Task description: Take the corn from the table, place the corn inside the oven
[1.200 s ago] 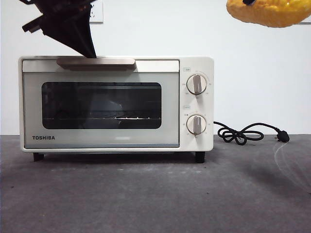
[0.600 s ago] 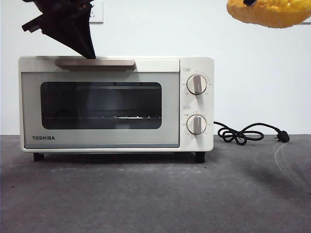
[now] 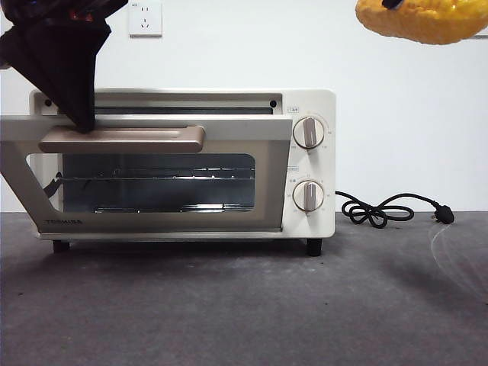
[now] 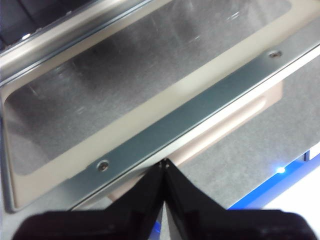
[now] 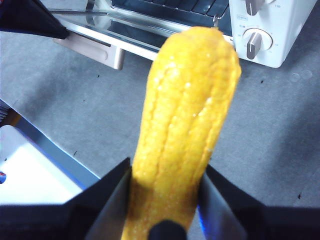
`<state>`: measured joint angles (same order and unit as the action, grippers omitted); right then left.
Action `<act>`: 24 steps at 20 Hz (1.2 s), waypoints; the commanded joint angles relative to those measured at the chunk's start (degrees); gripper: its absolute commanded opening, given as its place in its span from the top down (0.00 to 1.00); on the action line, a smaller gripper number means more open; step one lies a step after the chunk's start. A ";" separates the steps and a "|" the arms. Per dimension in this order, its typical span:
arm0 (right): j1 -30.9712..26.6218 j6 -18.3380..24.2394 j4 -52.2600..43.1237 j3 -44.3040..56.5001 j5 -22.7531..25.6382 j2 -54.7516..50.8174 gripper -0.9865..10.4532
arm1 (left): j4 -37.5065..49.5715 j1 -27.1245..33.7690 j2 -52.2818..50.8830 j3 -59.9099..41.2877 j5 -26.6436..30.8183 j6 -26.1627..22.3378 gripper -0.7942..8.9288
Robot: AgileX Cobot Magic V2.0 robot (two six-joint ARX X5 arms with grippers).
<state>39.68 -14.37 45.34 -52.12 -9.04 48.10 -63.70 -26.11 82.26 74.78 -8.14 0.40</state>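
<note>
Dark grey desk (image 3: 244,305), white wall with socket (image 3: 145,18) behind. Oven (image 3: 309,164) door (image 3: 152,198) tilted partly open. Left hand (image 4: 164,167), pinched narrow, tip on the door handle (image 3: 122,139). Right hand (image 5: 165,200) grips the corn (image 5: 187,115) high above desk, right of oven. Black cord (image 3: 389,210) beside oven.

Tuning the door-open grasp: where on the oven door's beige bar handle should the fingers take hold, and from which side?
Judging by its pose, grip the beige bar handle near mid-length, coming from above. It is a long horizontal bar standing proud of the half-open glass door of the cream-white toaster oven, so fingers could close front-to-back across it. The left gripper now presses its left end, shut.
</note>
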 commanded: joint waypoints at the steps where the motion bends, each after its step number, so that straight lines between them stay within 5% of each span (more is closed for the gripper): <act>1: 0.11 -0.46 -0.09 -0.13 -0.20 0.00 0.92 | -0.37 0.48 1.01 -0.79 2.14 -0.70 0.92; 8: 0.11 0.24 1.33 -0.13 -2.25 0.00 0.92 | -12.00 -5.14 -0.70 -0.79 2.21 -1.09 0.92; 13: 0.13 3.21 -0.52 -0.13 -8.72 0.04 0.92 | -4.44 -12.22 -10.82 -0.74 2.16 1.51 0.92; 18: 0.76 3.63 -14.47 -0.13 -19.61 2.12 0.92 | 7.23 -13.33 -22.56 -0.74 2.16 5.70 0.92; 24: 9.60 4.20 -32.15 -0.13 -17.11 10.99 0.92 | 14.08 -13.31 -33.64 -0.74 2.29 6.88 0.92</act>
<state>48.40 -11.03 14.59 -52.12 -26.92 58.11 -50.41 -39.20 49.50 74.30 -6.07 6.70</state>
